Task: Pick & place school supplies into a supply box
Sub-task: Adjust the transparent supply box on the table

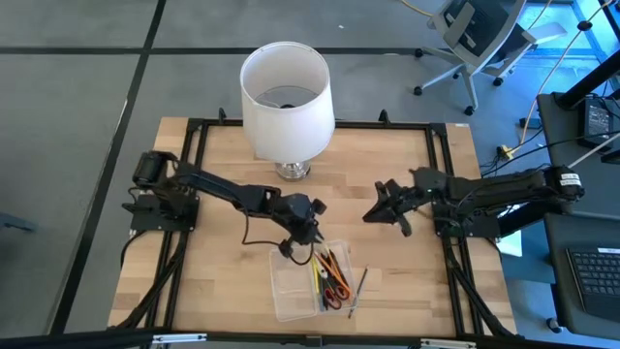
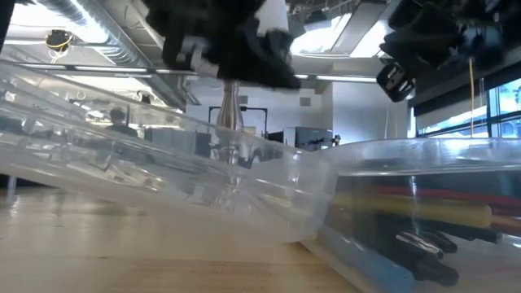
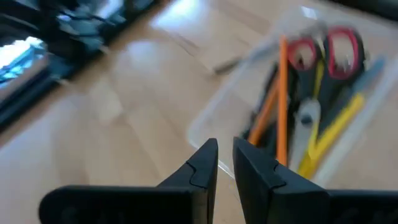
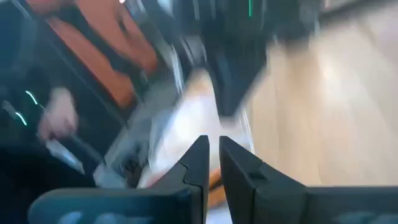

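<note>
Hovering low with jaws parted by only a sliver and gripping nothing: left gripper [image 3: 224, 146], just above the middle of the 12 o'clock edge of the supply box [image 1: 289, 287]. Directly ahead of those fingertips, inside the clear box, a loose bundle of school supplies [image 1: 329, 275] – red-handled scissors [image 3: 326, 50], an orange pencil [image 3: 283, 93], a yellow pen [image 3: 336, 124] and darker sticks underneath, too blurred to tell apart. All heaped toward the 3 o'clock half of the box, with the 9 o'clock half bare. Box itself lying flat on the wooden table [image 1: 213, 281], at 6 o'clock from the table's middle. Just outside the box, at its 3 o'clock side and with one end reaching the wall, one thin dark pencil [image 1: 357, 291] lying on the wood. Farther out, at 3 o'clock from the table's middle and well apart from the box, right gripper [image 1: 380, 208] held above the wood – jaws pressed nearly together, empty. At 12 o'clock, near the table's far edge, a large white lampshade [image 1: 286, 97] upright on a metal foot.
</note>
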